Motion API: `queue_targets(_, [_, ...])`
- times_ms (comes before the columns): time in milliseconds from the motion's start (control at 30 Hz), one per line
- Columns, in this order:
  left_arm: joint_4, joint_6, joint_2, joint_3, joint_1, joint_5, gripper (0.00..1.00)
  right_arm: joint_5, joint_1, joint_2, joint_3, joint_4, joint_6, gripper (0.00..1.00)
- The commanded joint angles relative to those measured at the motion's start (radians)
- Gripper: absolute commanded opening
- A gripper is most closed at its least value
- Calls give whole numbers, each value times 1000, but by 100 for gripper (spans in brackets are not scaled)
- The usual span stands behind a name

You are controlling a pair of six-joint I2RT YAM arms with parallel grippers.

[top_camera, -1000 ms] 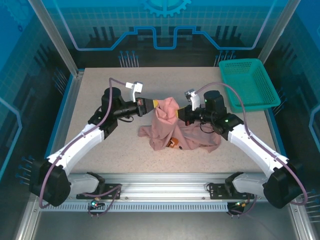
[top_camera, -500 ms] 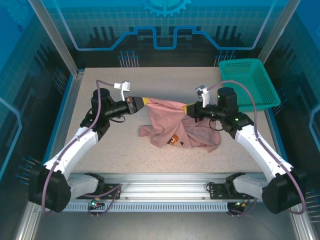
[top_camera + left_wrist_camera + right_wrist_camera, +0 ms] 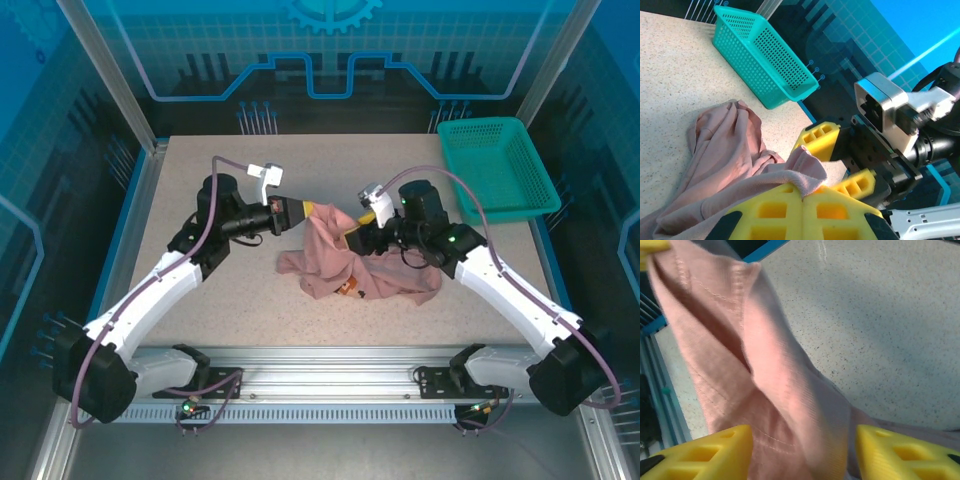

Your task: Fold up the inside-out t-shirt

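One t-shirt [image 3: 390,280], left claw [image 3: 306,209] pinching it

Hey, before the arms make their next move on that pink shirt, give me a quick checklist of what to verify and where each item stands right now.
1. Left fingers shut on shirt: ok, a fold is pinched between them.
2. Right fingers gripping shirt: not ok, they stand apart with cloth between them.
3. Shirt flat on table: not ok, it is bunched, with one part lifted.
4. Basket apart from shirt: ok, it sits at the far right corner.
5. Which edge lies between the right fingers: cannot tell.
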Motion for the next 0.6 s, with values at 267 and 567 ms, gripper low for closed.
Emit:
queue_targets(267, [-59, 130, 9, 43, -28, 33, 0, -21, 26, 95, 199, -81, -199, 68])
queue_targets(567, [-68, 144, 6, 46, -37, 44, 0, -252, -13, 280, 381, -260, -373, 66])
